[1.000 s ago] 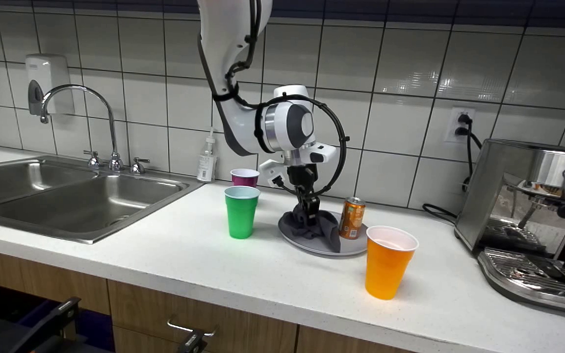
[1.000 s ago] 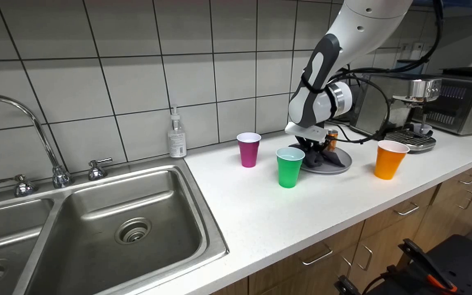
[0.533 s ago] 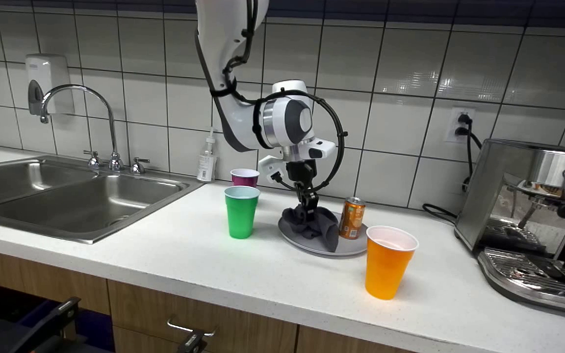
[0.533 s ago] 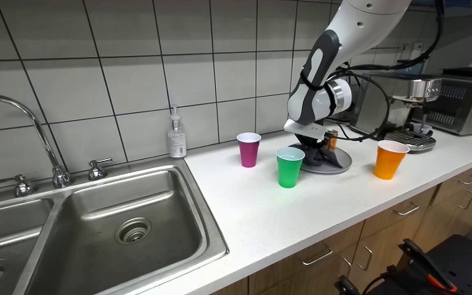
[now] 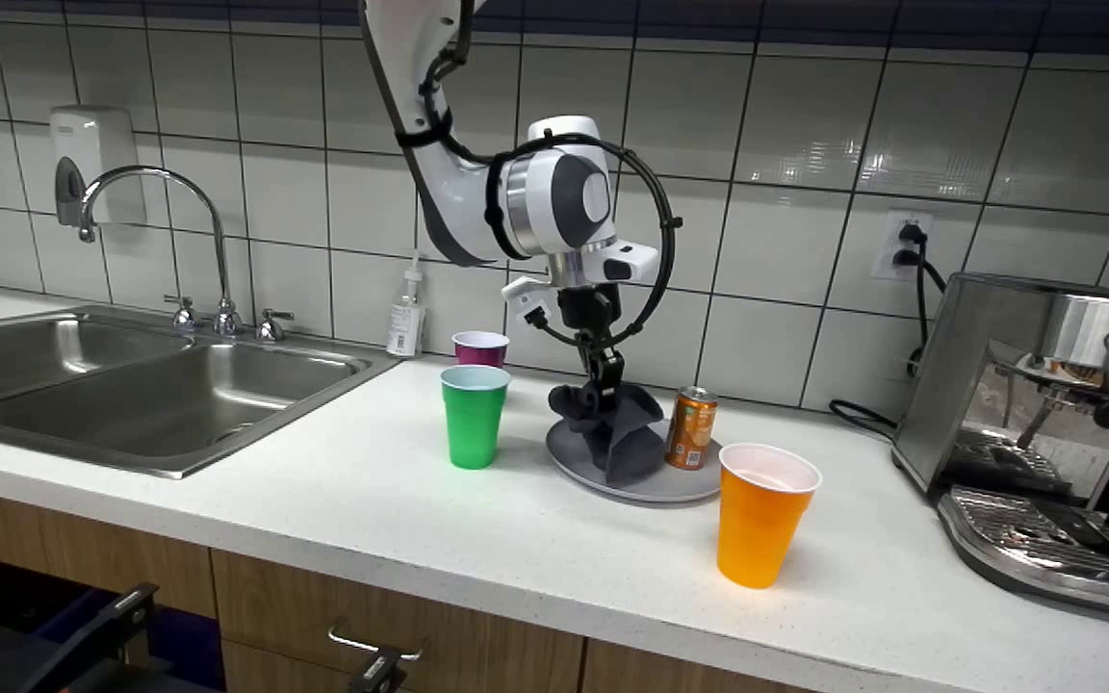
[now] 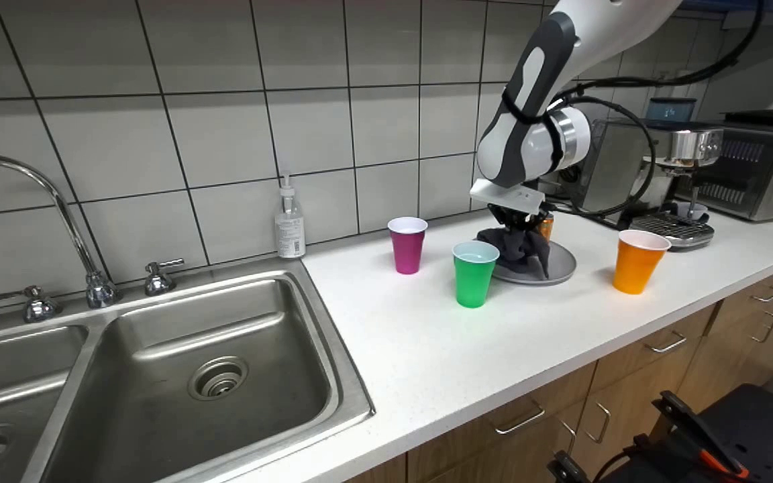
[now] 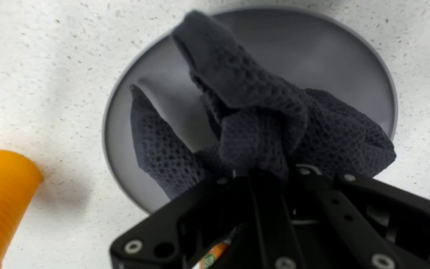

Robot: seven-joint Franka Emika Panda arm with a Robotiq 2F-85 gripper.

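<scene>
Wall [image 5: 776,250] pale, tiled in dark grid; light glints [image 5: 911,173] at right; dark blue band [image 5: 805,21] above. White dispenser [image 5: 110,144] and outlet [image 5: 889,233] on wall. Worktop [image 5: 352,481] white, speckled. Steel double sink [image 6: 158,409] set in, curved chrome tap [image 5: 219,239] behind. Below, wood-grain cabinets [image 5: 295,606], metal-handled.

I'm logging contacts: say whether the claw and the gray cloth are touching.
Touching: the wrist view shows the claw closed on a bunched fold of the gray cloth.
</scene>
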